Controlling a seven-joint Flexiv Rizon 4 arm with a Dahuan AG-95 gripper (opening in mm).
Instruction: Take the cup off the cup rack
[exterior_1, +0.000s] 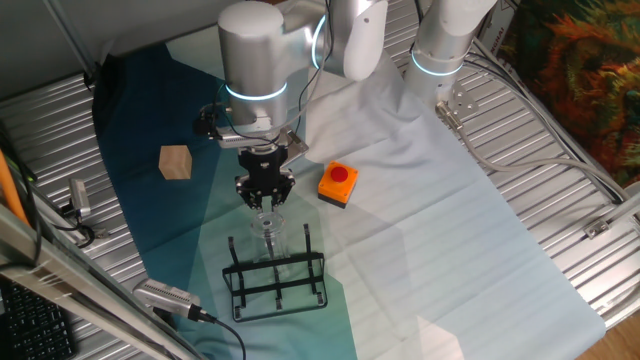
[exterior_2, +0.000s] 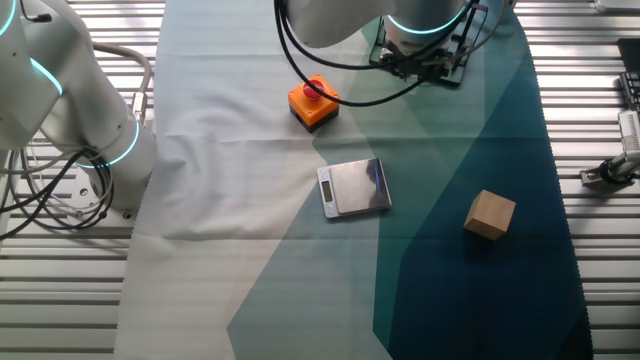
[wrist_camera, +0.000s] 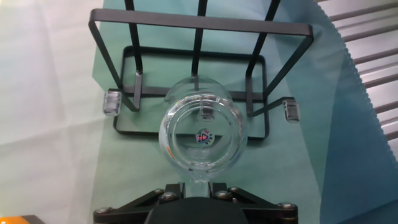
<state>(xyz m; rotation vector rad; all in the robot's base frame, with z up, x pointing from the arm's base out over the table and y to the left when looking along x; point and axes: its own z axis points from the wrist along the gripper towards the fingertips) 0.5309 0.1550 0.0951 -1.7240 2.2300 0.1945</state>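
Right up against the lens in the hand view is the gripper (wrist_camera: 198, 186), and just past it the cup (wrist_camera: 202, 140), seen end-on so I'm looking through its round glass at a small logo. It looks like the jaws are pinched on the cup's stem at the bottom of the frame, though the fingertips themselves are mostly hidden, so I'm calling it clamped but not swearing to it. Behind the cup sits the cup rack (wrist_camera: 199, 25) with its black prongs.

From one fixed view, the gripper (exterior_1: 264, 200) hangs above the cup rack (exterior_1: 275, 272), and the cup (exterior_1: 268, 225) is a faint clear shape right below the fingers, above the rack's rear prongs. An orange button box (exterior_1: 338, 184) and a wooden cube (exterior_1: 175, 162) sit off to either side.

From the other fixed view I can't make out the cup at all, just the rack, the button box (exterior_2: 312, 103), a grey metal plate (exterior_2: 353, 187) and the cube (exterior_2: 490, 214).

My plan: lift straight up and slowly, keeping the glass clear of the prongs before moving sideways.
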